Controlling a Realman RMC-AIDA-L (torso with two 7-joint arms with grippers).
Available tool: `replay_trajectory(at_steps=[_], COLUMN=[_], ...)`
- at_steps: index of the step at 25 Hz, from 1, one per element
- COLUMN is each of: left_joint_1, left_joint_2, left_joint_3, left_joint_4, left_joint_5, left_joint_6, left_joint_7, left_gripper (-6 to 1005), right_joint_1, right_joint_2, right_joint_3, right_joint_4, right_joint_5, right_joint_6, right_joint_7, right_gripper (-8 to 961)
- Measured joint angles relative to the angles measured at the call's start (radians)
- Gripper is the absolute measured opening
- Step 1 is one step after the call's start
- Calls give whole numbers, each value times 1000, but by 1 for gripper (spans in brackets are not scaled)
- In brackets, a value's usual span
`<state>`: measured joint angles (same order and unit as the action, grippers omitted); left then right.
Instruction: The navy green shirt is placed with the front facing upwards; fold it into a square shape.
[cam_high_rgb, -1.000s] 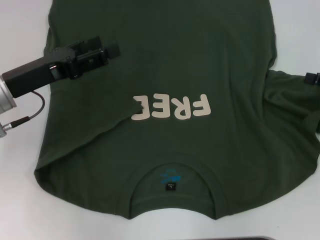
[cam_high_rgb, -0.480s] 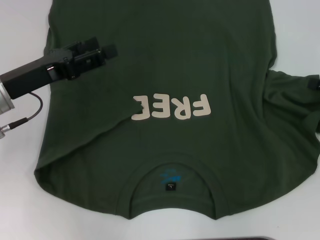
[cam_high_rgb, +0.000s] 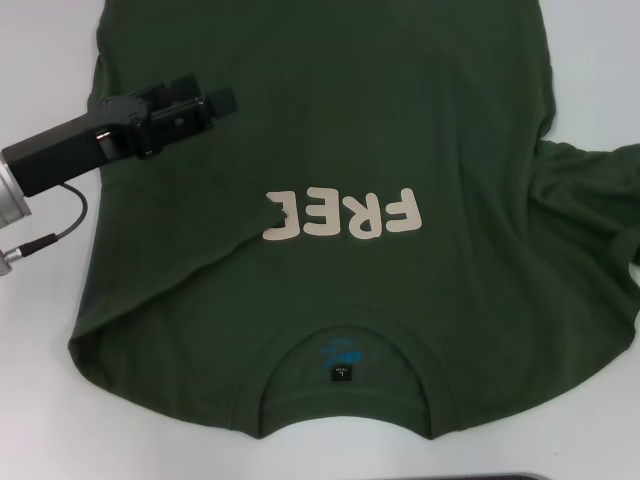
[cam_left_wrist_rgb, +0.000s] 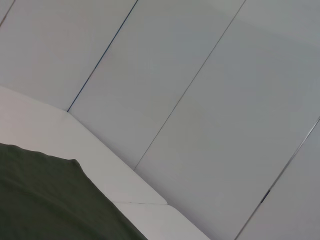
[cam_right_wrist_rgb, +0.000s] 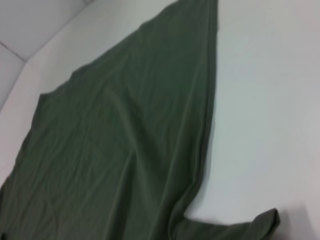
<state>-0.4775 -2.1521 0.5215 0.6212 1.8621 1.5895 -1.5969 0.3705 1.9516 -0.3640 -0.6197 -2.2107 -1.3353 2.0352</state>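
The dark olive-green cotton short-sleeved shirt (cam_high_rgb: 330, 250) lies spread front up on the white table (cam_high_rgb: 40, 400), its collar and small black neck tag (cam_high_rgb: 341, 373) at the near edge and its hem running off at the far side, so its long axis runs near to far. The cream block letters "FREE" (cam_high_rgb: 343, 215) cross the chest, read upside down from the robot's side.

The left gripper (cam_high_rgb: 222, 101) hangs above the far-left part of the cloth, its black body reaching in from the left and pointing toward the middle of the shirt. Its fingers are spread. It holds no fabric that I can see. The left sleeve looks already tucked in along the left border, while the right sleeve (cam_high_rgb: 590, 190) still juts out, rumpled, at the right. That sleeve lies well apart from the left gripper, so the right arm is the better placed for it.

Against the earlier frames, the right gripper, then showing at the right edge, is now gone from the head view; the left one has barely shifted.
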Motion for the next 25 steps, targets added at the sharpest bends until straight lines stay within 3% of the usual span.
replay_trajectory(at_steps=[10,25], left_joint_1=[4,4], left_joint_2=[-1,-3], left_joint_3=[0,2], left_joint_4=[-3,-3], left_joint_5=[0,0], left_joint_6=[0,11], left_joint_7=[-5,-7], left_gripper=[904,904], right_joint_1=[5,-16], right_joint_2=[-21,-25], right_joint_3=[55,101], right_joint_4=[-4,-31], right_joint_5=[0,1], right_joint_6=[-48,-81], right_joint_7=[-1,15], right_gripper=[10,11])
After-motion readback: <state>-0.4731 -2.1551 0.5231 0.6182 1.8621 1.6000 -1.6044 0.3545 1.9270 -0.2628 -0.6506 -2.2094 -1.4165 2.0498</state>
